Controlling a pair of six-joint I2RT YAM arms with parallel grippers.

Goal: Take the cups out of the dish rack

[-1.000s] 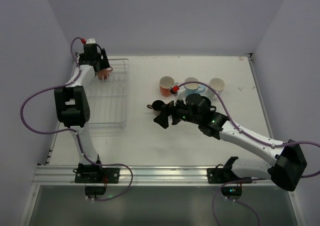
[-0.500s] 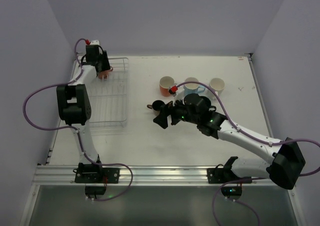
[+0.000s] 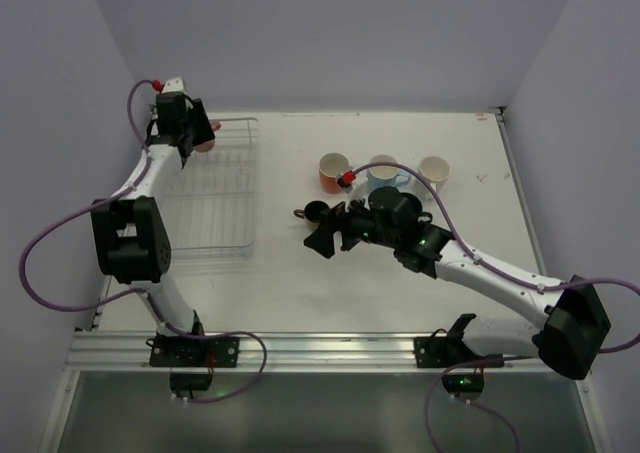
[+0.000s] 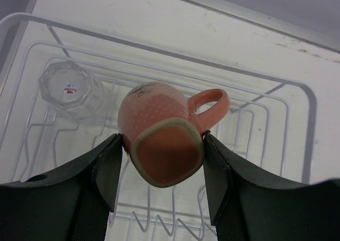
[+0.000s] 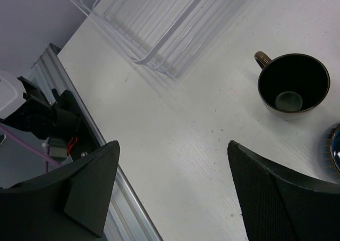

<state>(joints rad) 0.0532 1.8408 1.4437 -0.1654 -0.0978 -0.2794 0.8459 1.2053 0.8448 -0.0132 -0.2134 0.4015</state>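
Observation:
My left gripper (image 3: 196,137) (image 4: 161,141) is shut on the salmon pink cup (image 4: 159,121), gripping its body base-up above the back end of the dish rack (image 3: 212,198); the cup's handle points right. A clear glass (image 4: 69,84) lies in the rack (image 4: 276,86) below. My right gripper (image 3: 326,231) (image 5: 170,182) is open and empty over bare table. The dark brown cup (image 3: 315,211) (image 5: 294,85) stands upright just beyond it. The orange cup (image 3: 333,171), light blue cup (image 3: 385,176) and white cup (image 3: 433,170) stand in a row on the table.
The rack's near corner (image 5: 159,55) shows in the right wrist view, with the table's front rail (image 5: 69,86) beside it. A dark blue rim (image 5: 336,145) pokes in at that view's right edge. Walls close off the left, back and right.
My left gripper has risen over the rack's far corner with the salmon pink cup in it, and its elbow has swung left. The right arm has not moved.

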